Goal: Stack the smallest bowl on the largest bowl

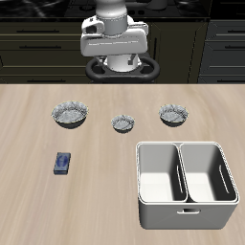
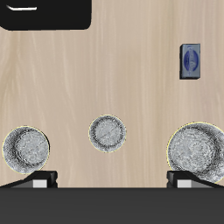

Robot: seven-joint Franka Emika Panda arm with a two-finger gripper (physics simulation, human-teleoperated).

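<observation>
Three grey-white bowls with dark speckled rims stand in a row across the table's middle. The smallest bowl (image 1: 122, 122) (image 2: 108, 133) is the centre one. The largest bowl (image 1: 71, 115) (image 2: 196, 149) stands at one end and the mid-sized bowl (image 1: 174, 116) (image 2: 26, 149) at the other. My gripper (image 1: 122, 63) (image 2: 111, 179) hangs high above the table's back, behind the smallest bowl. It is open and empty, with its fingertips (image 2: 39, 178) wide apart, touching nothing.
A white two-compartment caddy (image 1: 187, 182) stands near the table's front edge, in front of the mid-sized bowl. A small blue object (image 1: 63, 163) (image 2: 190, 61) lies flat in front of the largest bowl.
</observation>
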